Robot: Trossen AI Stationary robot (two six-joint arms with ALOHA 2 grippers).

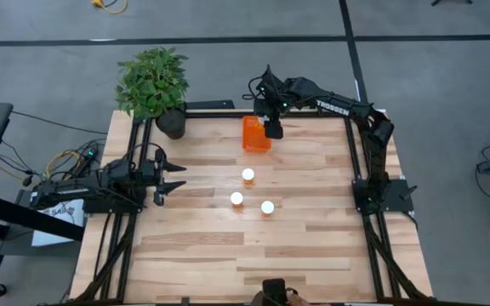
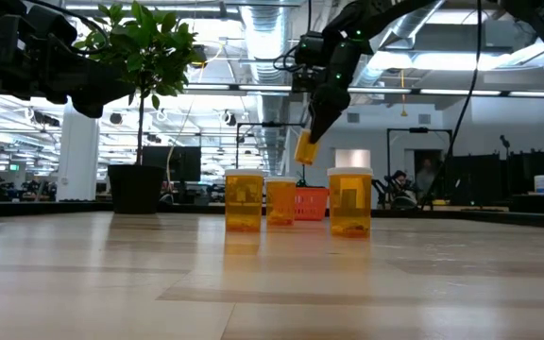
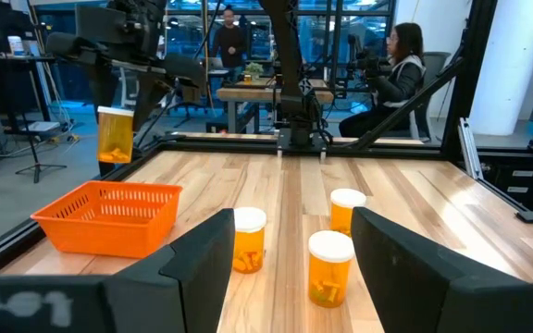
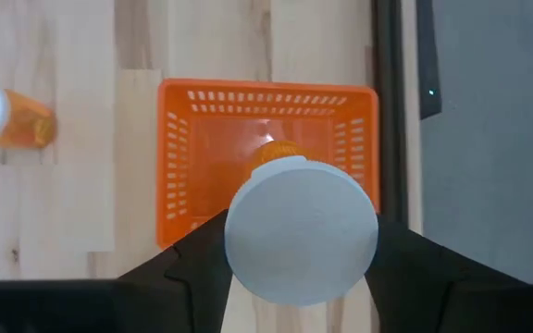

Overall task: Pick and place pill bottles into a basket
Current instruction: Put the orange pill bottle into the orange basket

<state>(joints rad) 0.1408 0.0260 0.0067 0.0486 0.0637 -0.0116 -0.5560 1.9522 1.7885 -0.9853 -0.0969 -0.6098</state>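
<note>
Three pill bottles with white caps and amber bodies stand upright on the wooden table's middle. The orange basket sits on the table at the far edge. My right gripper is above the basket, shut on a fourth pill bottle, which also shows in the low view and in the left wrist view. My left gripper is open and empty at the table's left edge, pointing toward the bottles. My right gripper pinches the pill bottle between its two fingers just below the white cap, coming from above and pointing down. The bottle hangs about upright, a little tilted, its amber body lifted clear above the basket.
A dark pot with a green plant stands at the table's far left corner. The table's black frame runs along its edges. Bare wood lies at the near half of the table. People sit and stand in the room beyond the table.
</note>
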